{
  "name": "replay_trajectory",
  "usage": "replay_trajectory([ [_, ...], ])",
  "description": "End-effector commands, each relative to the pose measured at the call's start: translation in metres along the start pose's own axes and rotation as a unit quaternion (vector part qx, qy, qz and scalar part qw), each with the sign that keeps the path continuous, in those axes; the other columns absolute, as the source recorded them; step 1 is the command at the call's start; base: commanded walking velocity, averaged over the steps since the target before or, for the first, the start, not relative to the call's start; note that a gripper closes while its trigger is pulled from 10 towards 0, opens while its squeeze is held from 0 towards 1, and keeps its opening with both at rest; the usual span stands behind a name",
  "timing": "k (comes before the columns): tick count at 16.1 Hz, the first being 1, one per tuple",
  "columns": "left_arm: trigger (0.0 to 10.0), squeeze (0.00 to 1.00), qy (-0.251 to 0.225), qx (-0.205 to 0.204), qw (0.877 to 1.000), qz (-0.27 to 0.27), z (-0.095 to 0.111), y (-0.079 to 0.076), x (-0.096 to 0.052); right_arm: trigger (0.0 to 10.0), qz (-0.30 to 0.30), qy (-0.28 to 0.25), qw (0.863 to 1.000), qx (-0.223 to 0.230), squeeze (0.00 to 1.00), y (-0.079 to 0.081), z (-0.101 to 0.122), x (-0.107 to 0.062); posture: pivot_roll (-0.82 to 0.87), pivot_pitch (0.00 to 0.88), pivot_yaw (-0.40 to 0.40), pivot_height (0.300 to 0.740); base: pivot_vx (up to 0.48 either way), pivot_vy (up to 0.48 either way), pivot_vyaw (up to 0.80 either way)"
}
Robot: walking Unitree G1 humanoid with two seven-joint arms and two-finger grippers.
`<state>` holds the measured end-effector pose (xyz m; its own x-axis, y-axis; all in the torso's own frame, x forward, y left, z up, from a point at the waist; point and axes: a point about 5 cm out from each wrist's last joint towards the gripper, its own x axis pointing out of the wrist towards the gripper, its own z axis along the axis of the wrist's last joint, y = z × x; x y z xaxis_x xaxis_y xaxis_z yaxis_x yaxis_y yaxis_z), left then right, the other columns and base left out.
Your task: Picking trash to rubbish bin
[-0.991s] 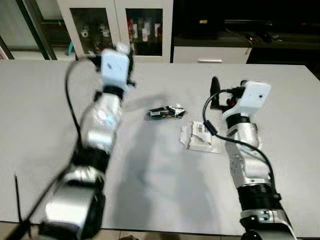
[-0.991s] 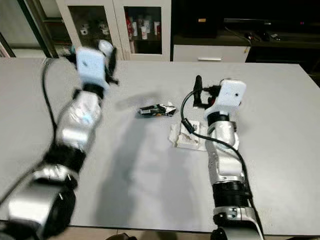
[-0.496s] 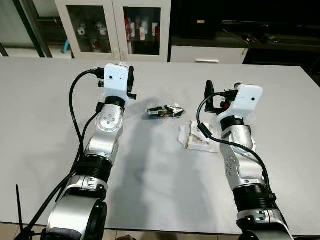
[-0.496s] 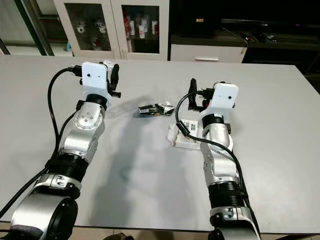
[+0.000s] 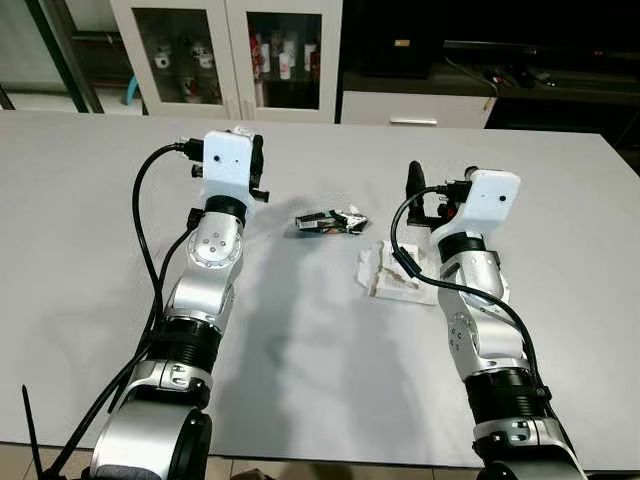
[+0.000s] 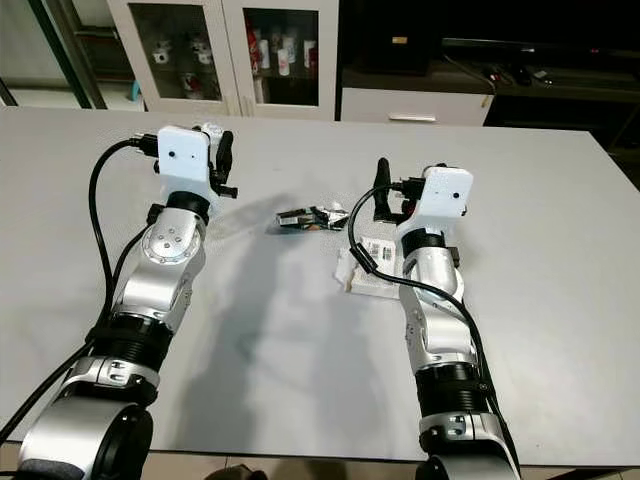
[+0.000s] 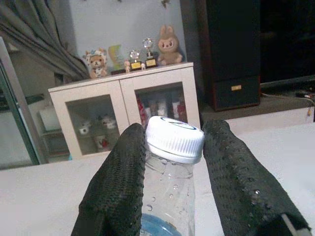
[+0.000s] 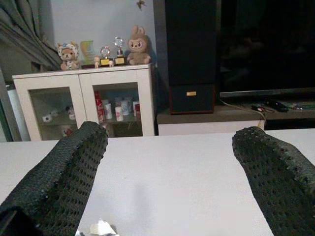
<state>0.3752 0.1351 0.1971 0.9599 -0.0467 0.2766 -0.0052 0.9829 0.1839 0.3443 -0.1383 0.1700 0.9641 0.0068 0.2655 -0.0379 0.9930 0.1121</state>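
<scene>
1. A clear plastic bottle (image 7: pixel 170 184) with a ribbed white screw cap stands upright between the two black fingers (image 7: pixel 118 191) of the left gripper (image 7: pixel 173 147), which press on its neck from both sides; droplets cling inside, and a blue label shows lower down.
2. A crumpled dark wrapper (image 5: pixel 331 222) with silvery, torn ends lies flat on the grey desk (image 5: pixel 90 220).
3. A crumpled white paper piece (image 5: pixel 397 274) with a printed label lies on the desk near the wrapper, apart from it.

A wide grey table (image 5: pixel 90 250) filled most of the frame. Near its centre lay a dark crumpled wrapper (image 5: pixel 331 222), and a white crumpled paper (image 5: pixel 398 275) lay just lower right of it.
</scene>
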Motion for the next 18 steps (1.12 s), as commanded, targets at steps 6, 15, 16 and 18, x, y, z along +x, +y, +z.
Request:
replay_trajectory([
  [6,10.0,0.0,-0.005,0.007,1.0,-0.008,0.002,0.0003,-0.0001,10.0,-0.003,0.001,1.0,-0.004,0.0,-0.0036,-0.0017,-0.0004,-0.03,0.0,-0.012,0.74,-0.183,0.0,0.0],
  [15,10.0,0.0,-0.011,0.016,1.0,-0.015,0.0059,-0.0048,-0.0009,10.0,-0.006,0.006,1.0,-0.005,0.0,-0.0068,-0.0039,-0.0021,-0.03,0.0,-0.009,0.74,-0.309,0.0,0.0],
  [16,10.0,0.0,-0.011,0.017,1.0,-0.016,0.0061,-0.0046,-0.0006,10.0,-0.006,0.007,1.0,-0.005,0.0,-0.007,-0.004,-0.002,-0.03,0.0,-0.009,0.74,-0.304,0.0,0.0],
  [18,10.0,0.0,-0.011,0.016,1.0,-0.016,0.0063,-0.0045,-0.0005,10.0,-0.007,0.007,1.0,-0.005,0.0,-0.0074,-0.0044,-0.0023,-0.03,0.0,-0.009,0.74,-0.304,0.0,0.0],
])
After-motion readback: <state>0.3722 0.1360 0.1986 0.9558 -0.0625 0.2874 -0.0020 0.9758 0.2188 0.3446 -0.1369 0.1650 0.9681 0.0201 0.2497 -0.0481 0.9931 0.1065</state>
